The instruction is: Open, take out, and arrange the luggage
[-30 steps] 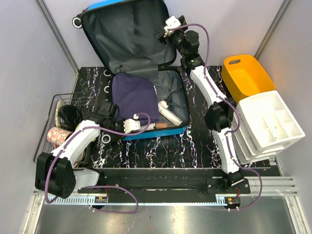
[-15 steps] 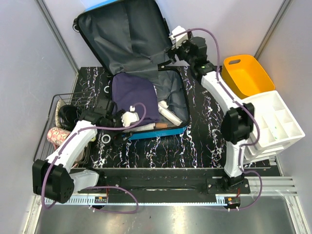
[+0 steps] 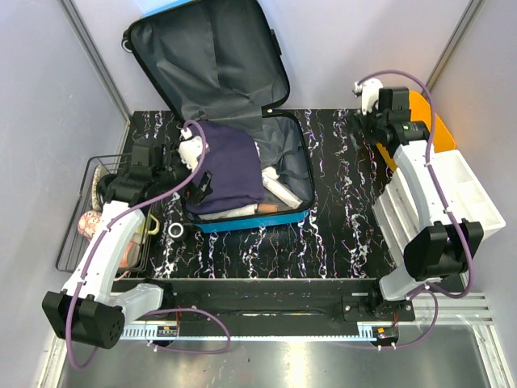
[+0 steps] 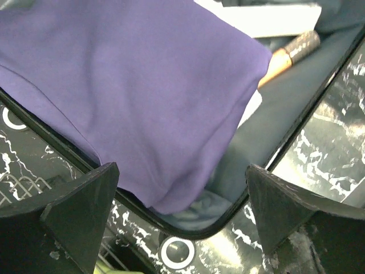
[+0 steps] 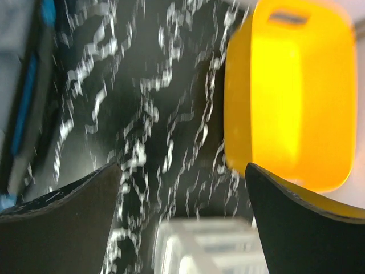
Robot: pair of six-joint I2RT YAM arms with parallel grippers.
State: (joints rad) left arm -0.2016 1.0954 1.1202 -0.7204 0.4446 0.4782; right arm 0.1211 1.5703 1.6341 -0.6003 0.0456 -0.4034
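From above, the suitcase [image 3: 242,153] sits in the upper middle of the frame on the black marbled table [image 3: 339,226], its lid propped upright at the back and its base lying flat. The shell is bright blue and hard, with a black zip band and a dark grey lining. A purple cloth [image 3: 230,166] fills the left of the base, with pale items and a brown tube at its lower right. The left gripper [image 3: 199,183] hangs at the left rim of the base, and the right gripper [image 3: 363,123] is at the upper right, near the orange bin [image 3: 440,129]. A wire basket [image 3: 97,174] stands at the left edge.

In the left wrist view, the left gripper [image 4: 179,171] is spread wide and holds nothing. Below it are the purple cloth [image 4: 142,91] and the corner of the suitcase [image 4: 285,108].

The right wrist view is blurred. The right gripper [image 5: 181,171] gapes wide and empty over the table [image 5: 148,114], with the orange bin [image 5: 296,97] at the upper right and the suitcase [image 5: 28,97] at the far left.

The shell is probably stiff, smooth and bulky, so the rim looks the safest hold, while the cloth is soft enough to pinch at an edge
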